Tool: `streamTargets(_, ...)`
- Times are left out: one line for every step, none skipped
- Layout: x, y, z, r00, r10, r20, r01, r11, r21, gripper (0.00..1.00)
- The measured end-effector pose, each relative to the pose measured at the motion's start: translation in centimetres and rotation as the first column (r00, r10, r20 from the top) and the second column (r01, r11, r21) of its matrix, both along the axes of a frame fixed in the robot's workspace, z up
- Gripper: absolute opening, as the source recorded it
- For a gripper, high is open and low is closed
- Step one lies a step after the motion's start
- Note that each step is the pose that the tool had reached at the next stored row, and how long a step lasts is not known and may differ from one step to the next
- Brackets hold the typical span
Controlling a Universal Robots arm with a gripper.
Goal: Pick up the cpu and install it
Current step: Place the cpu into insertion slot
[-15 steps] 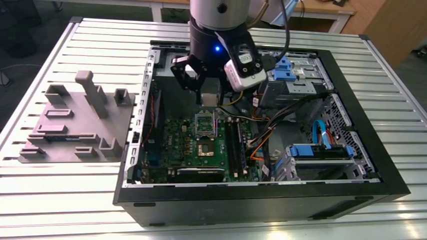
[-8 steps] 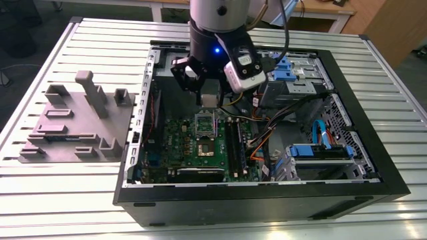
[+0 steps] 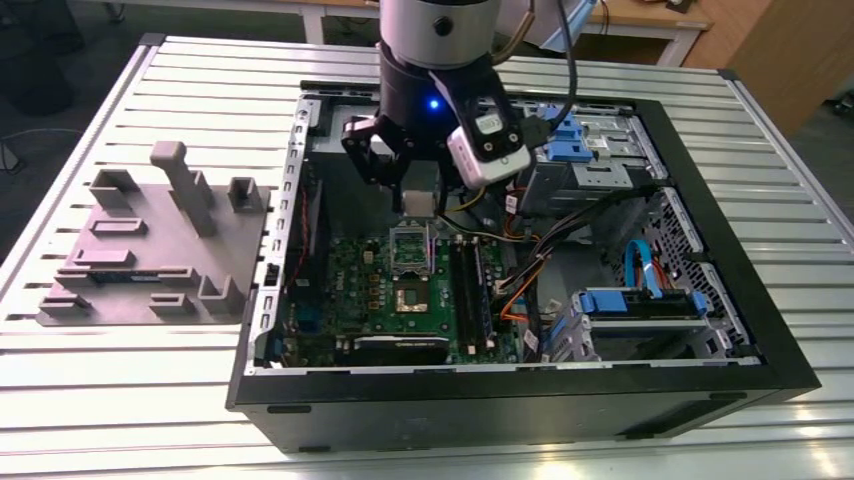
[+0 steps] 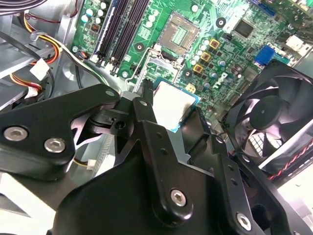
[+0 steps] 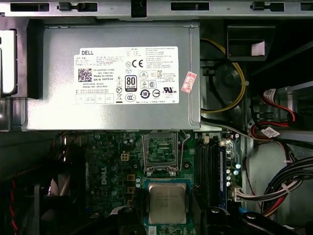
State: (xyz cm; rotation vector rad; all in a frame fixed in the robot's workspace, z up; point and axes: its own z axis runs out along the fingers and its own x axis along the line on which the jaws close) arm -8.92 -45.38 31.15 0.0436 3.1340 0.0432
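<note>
Noted a desktop computer case point(image 3: 534, 405) lying open on a slatted metal table point(image 3: 787, 150). Found the gripper point(image 3: 416, 200) hanging inside it from above, clenched on the cpu point(image 4: 173, 104). In the second wrist view, saw black fingers point(image 4: 146, 105) pressed against opposite edges of the chip, silver top up, teal rim showing. Logged the cpu as clear of the green motherboard point(image 3: 347, 290), near the board edge by the power supply point(image 5: 112, 73), a grey box with a white label. Marked the socket point(image 4: 183, 32) as bare, metal frame swung open, apart from the chip. Cannot tell from the first wrist view how far above the board the chip is. Noted black memory slots point(image 4: 120, 29) just beside the socket, and a black fan point(image 4: 271, 115) near the gripper linkage. Recorded blue drive caddies point(image 3: 641, 305) and bundled cables point(image 3: 534, 270) toward the exterior view's right. Spotted a grey fixture plate point(image 3: 147, 250) with upright blocks outside the case, on the exterior view's left.
</note>
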Motion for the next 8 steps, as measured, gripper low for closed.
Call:
streamTargets(0.00, 0.00, -0.03, 1.0000, 0.000, 0.0000, 0.000, 1.0000, 0.0000, 0.47)
streamTargets(0.00, 0.00, -0.07, 1.0000, 0.000, 0.0000, 0.000, 1.0000, 0.0000, 0.47)
streamTargets(0.00, 0.00, -0.10, 1.0000, 0.000, 0.0000, 0.000, 1.0000, 0.0000, 0.47)
streamTargets(0.00, 0.00, -0.14, 1.0000, 0.000, 0.0000, 0.000, 1.0000, -0.0001, 0.47)
streamTargets(0.00, 0.00, -0.17, 1.0000, 0.000, 0.0000, 0.000, 1.0000, -0.0001, 0.47)
streamTargets(0.00, 0.00, -0.20, 1.0000, 0.000, 0.0000, 0.000, 1.0000, -0.0001, 0.47)
streamTargets(0.00, 0.00, -0.24, 1.0000, 0.000, 0.0000, 0.000, 1.0000, 0.0000, 0.47)
streamTargets(0.00, 0.00, -0.28, 1.0000, 0.000, 0.0000, 0.000, 1.0000, 0.0000, 0.47)
